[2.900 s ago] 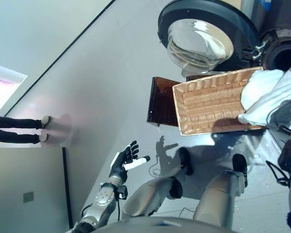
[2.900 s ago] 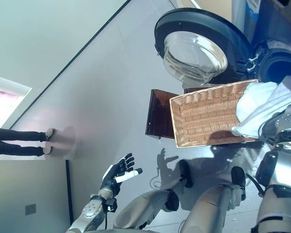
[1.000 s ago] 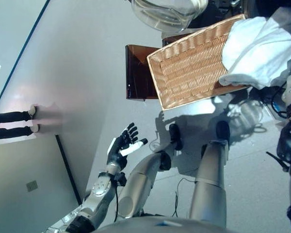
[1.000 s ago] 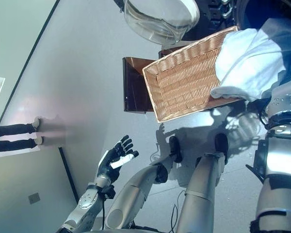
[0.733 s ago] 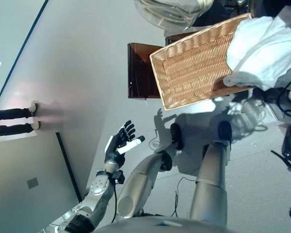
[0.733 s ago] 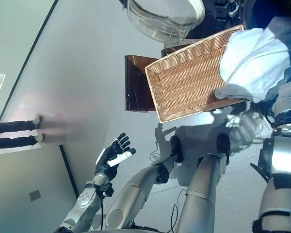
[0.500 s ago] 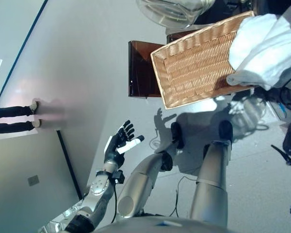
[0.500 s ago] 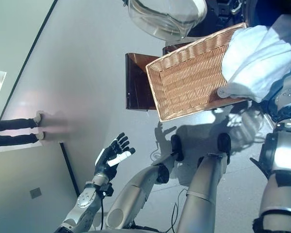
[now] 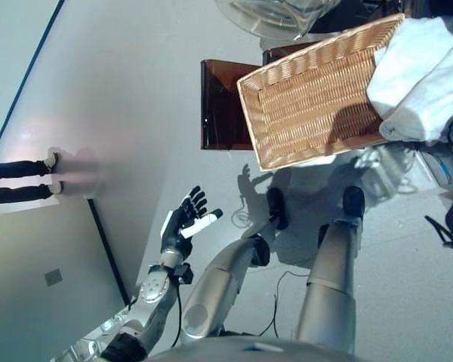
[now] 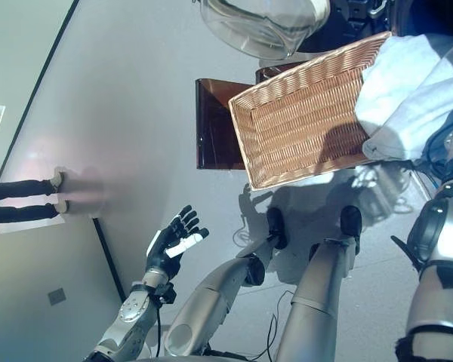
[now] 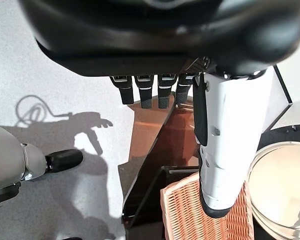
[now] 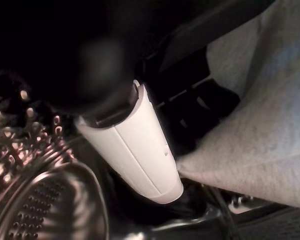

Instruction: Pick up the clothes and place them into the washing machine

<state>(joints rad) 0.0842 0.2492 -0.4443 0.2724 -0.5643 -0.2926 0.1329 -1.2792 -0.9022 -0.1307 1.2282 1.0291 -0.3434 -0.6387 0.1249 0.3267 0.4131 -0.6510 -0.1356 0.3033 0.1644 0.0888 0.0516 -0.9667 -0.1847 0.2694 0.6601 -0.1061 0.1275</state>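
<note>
now the white clothes [image 9: 419, 79] slide further off the basket [image 9: 317, 98] toward the drum [image 12: 45, 190]; right hand [image 12: 140, 145] grips them, left hand [image 9: 183, 224] hangs spread and empty.

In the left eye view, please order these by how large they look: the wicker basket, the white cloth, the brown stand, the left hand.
1. wicker basket
2. white cloth, partly cut off by the view's edge
3. brown stand, partly hidden under the basket
4. left hand
</note>
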